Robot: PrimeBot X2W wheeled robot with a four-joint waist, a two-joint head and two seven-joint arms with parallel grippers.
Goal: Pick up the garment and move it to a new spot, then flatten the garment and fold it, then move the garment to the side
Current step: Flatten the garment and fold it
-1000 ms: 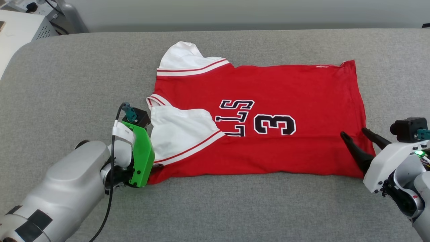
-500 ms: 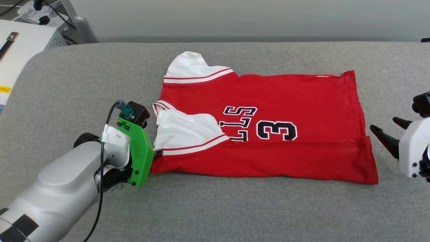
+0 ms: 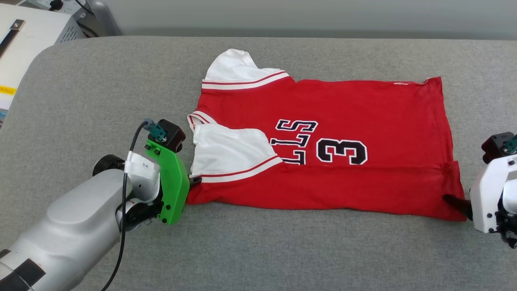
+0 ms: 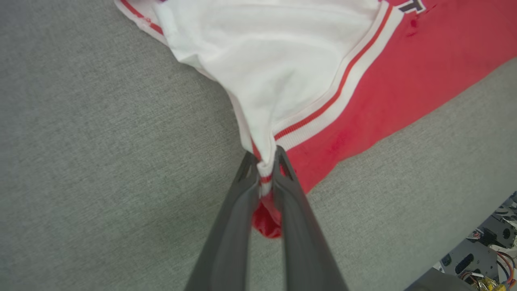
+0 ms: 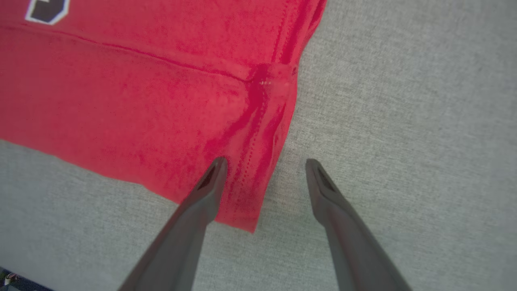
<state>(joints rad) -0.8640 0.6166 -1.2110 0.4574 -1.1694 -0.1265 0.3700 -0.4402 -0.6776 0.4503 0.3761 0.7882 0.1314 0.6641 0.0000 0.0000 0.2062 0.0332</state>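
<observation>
Right tool (image 5: 266, 161) jaws wide apart, straddling the side hem of the red shirt (image 5: 141, 101) near its bottom corner (image 5: 251, 226). One finger (image 5: 202, 198) sits over red cloth just inside the hem, the other (image 5: 335, 202) over bare grey table (image 5: 404, 121). Can't tell if either tip is touching. Fold line (image 5: 161, 58) runs across the shirt to the hem. Part of a black digit with white outline (image 5: 44, 10) sits at the top edge. Cloth lies flat.
</observation>
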